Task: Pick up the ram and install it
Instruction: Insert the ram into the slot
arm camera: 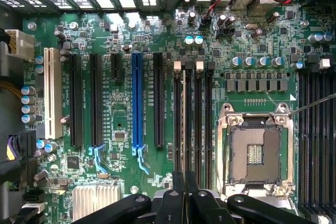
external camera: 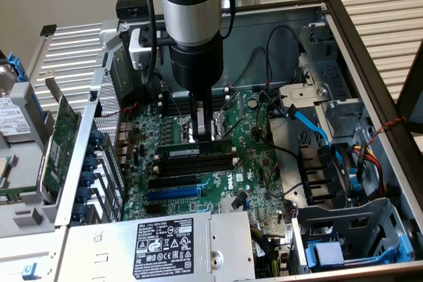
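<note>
Nearest the wrist camera, the gripper has its jaws almost pressed together, pinching the top edge of the ram near mid-length. That stick stands on edge directly under the jaws, in the memory slots just beside the CPU socket, its long axis parallel to the socket's side. Whether it is fully seated I cannot tell.

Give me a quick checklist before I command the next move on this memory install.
1. Gripper shut on the memory stick: ok.
2. Stick running parallel to the empty slots: ok.
3. Stick pressed fully down into its slot: cannot tell.
4. White end clips latched: cannot tell.
5. Blue cable apart from the arm: ok.
</note>
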